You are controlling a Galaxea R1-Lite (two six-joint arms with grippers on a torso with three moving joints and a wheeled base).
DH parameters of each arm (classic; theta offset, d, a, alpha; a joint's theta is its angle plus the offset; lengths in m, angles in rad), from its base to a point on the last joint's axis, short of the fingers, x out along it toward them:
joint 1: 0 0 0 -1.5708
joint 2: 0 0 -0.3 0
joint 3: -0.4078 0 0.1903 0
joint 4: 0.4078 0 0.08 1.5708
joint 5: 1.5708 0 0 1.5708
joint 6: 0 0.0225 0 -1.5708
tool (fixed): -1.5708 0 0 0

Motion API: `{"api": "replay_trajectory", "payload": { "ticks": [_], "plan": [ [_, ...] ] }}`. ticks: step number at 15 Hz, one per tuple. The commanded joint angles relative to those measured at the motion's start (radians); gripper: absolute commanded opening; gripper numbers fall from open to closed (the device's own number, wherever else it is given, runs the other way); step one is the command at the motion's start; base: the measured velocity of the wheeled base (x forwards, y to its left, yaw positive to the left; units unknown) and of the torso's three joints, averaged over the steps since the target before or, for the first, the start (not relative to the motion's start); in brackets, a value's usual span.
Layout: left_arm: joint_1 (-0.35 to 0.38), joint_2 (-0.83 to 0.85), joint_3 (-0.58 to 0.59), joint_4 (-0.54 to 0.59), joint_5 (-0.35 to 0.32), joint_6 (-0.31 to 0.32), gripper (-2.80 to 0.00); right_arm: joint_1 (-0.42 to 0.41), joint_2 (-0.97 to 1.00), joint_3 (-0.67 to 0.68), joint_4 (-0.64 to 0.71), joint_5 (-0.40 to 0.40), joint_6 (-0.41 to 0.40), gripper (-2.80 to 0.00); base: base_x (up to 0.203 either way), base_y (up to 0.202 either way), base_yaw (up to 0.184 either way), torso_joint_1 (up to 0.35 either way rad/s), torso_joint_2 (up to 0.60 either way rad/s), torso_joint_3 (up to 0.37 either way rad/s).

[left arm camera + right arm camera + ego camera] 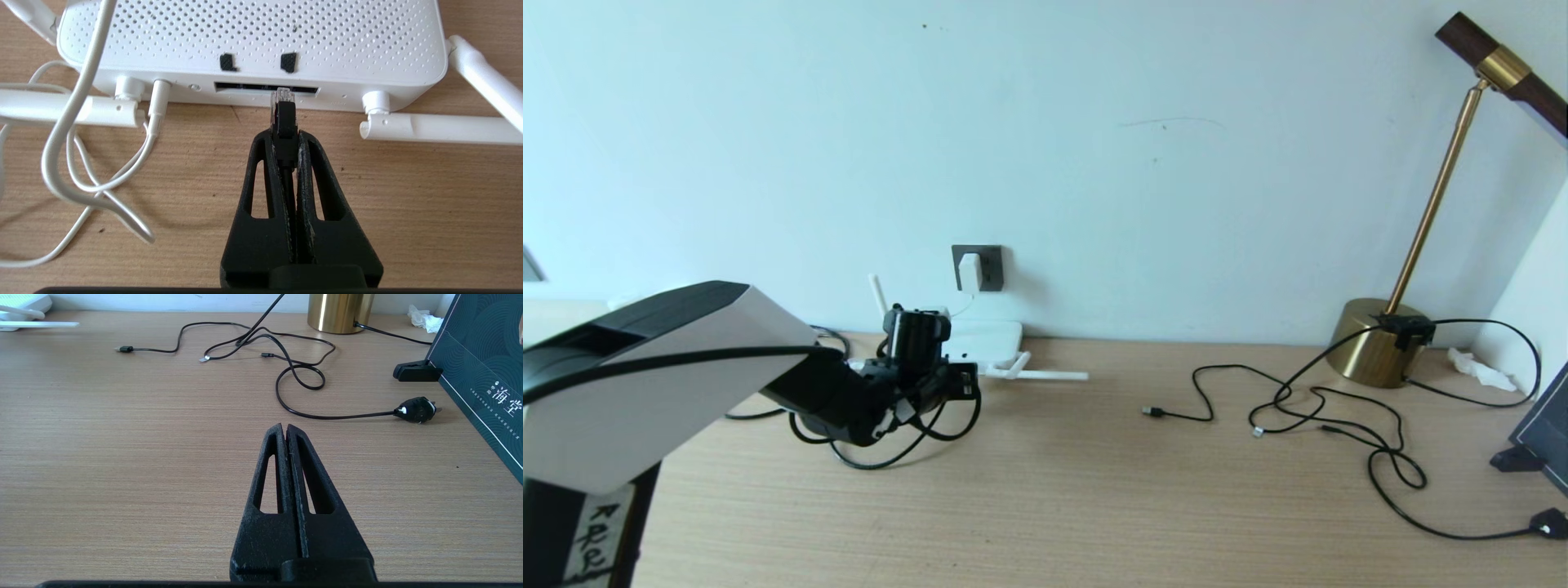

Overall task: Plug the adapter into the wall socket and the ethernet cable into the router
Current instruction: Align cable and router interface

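Left tool (284,136) clenches the thick black ethernet cable's (284,122) clear-tipped plug at the flat white perforated router's (253,36) port slot.
Only the head view shows the white cube adapter (969,271) seated in the dark-grey wall socket (990,268); right tool (284,430) pressed closed, empty, above the woodgrain table (122,457).

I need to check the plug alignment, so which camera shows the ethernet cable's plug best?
The left wrist view: the ethernet cable plug, clamped in the left pincer, has its clear tip at the router port slot. The head view shows only cable loops under the arm; the right wrist view shows none of it.
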Motion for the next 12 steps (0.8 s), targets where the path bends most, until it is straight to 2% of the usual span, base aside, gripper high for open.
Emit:
{"api": "replay_trajectory", "payload": {
  "ticks": [1,12],
  "plan": [
    [0.000,0.011,-0.017,-0.002,0.002,-0.002,-2.80,0.000,0.001,0.000,0.001,-0.001,0.000,-2.80,0.000,0.000,0.000,0.000,0.00,0.000],
    [0.000,0.023,-0.044,0.009,0.002,-0.003,-2.80,-0.001,0.001,0.000,0.001,-0.001,0.000,-2.80,0.000,0.000,0.000,0.000,0.00,0.000]
  ]
}}
